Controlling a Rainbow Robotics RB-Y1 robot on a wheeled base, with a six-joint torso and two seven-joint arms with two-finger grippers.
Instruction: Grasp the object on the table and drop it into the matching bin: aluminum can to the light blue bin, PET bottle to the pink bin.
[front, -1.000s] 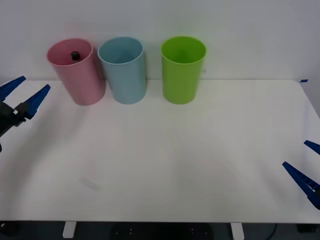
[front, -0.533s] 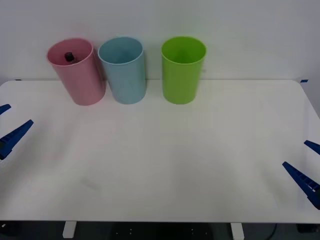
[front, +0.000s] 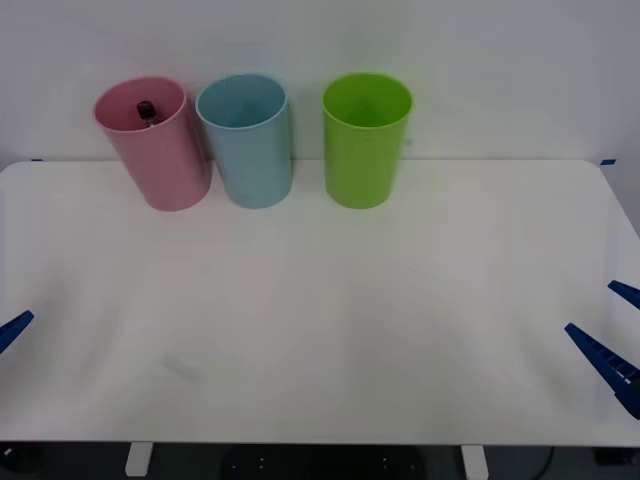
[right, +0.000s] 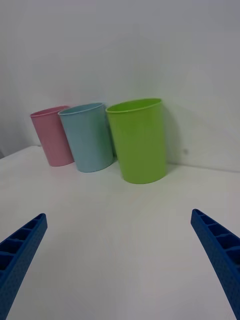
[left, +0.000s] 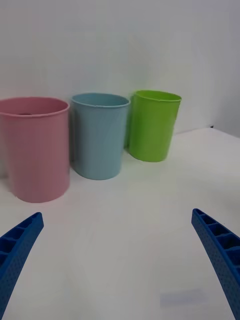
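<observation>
Inside pink bin (front: 160, 150): PET bottle (front: 146, 110) cap.

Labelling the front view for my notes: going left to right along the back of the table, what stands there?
pink bin with the PET bottle inside → light blue bin → lime green bin.

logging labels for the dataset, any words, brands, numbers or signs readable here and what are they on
No readable text.
pink bin: plain wall, no print.
light blue bin: plain wall, no print.
lime green bin: plain wall, no print.
PET bottle: inside the pink bin, just its black cap showing, so no label can be read.
table: no markings.
</observation>
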